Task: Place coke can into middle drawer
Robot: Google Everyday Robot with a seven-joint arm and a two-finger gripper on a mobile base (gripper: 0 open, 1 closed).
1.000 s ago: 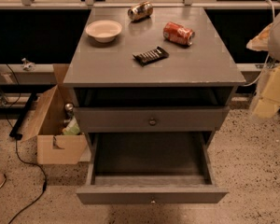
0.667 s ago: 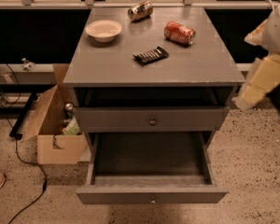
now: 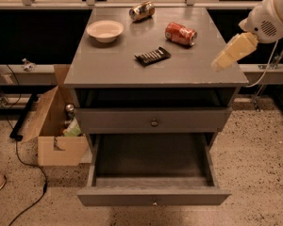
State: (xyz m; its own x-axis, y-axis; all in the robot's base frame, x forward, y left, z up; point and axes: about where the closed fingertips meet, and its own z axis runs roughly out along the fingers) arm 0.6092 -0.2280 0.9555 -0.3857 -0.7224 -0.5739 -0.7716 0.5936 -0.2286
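Coke can point(image 3: 180, 34): lying on its side on the cabinet top point(image 3: 108, 72), right rear part. I see it in the same spot as a second ago; nothing touches it.
Can axis: the long axis runs roughly left to right across the top, a little skewed. The left end sits further back and the right end, showing a silver rim, is slightly nearer me. I judge it could roll toward the front or back if nudged.
Near neighbours: dark snack bar point(image 3: 152, 56) just in front and to the left. Brownish-gold can point(image 3: 142, 11) behind it near the back edge. White bowl point(image 3: 104, 30) well apart on the left.
Gripper point(image 3: 226, 54): here's the change. A second ago it hung beside the cabinet's right side. Now it has swung inward, and it hovers over the right front corner of the top, angled down and left.
Gripper state: I cannot tell whether it is wide or narrow. It carries nothing that I can see.
What that means: I read this as the reach beginning, with the can up and left of the gripper and not yet grasped.
Middle drawer point(image 3: 132, 197): already pulled out and showing a bare floor, so the drop spot is ready.
Upper knobbed drawer point(image 3: 113, 120): closed.
Floor, left: open cardboard box point(image 3: 56, 147) beside the cabinet.
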